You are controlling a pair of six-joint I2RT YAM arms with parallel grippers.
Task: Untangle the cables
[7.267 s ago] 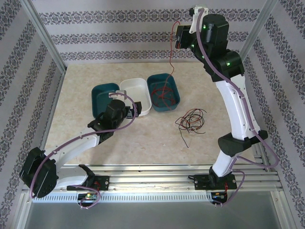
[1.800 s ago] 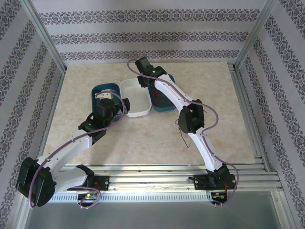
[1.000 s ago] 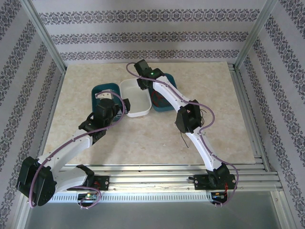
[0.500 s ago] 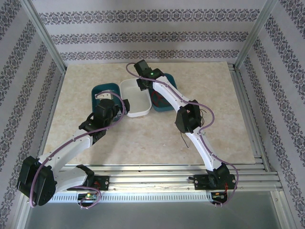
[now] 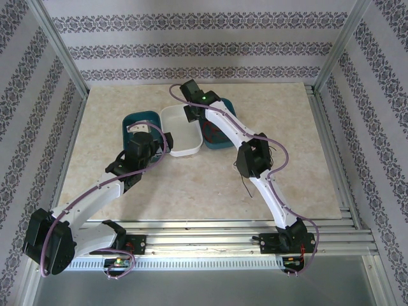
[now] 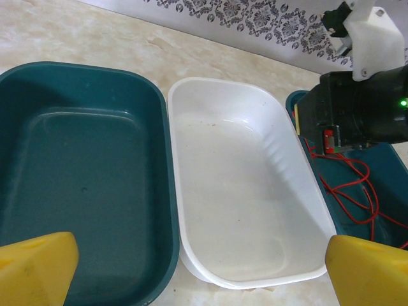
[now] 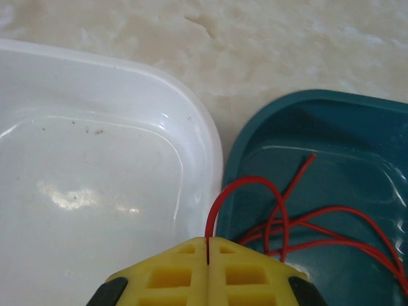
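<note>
Marbled beige table (image 5: 287, 121), patterned walls (image 5: 191, 48), red cable (image 7: 210, 223)

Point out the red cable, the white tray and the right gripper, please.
red cable (image 7: 245, 180): right wrist view, top of its loop.
white tray (image 6: 236, 191): left wrist view, bare floor.
right gripper (image 7: 208, 245): right wrist view, seam between shut fingertips.

Brought the right gripper (image 7: 208, 245) down from high against the back wall to the lips where the white oval plastic tray (image 7: 127, 70) meets the right-hand teal plastic tray (image 7: 331, 121). Closed its yellow jaws within the last second on the thin red wire (image 7: 245, 179), no longer hung in a long strand from above.
</note>
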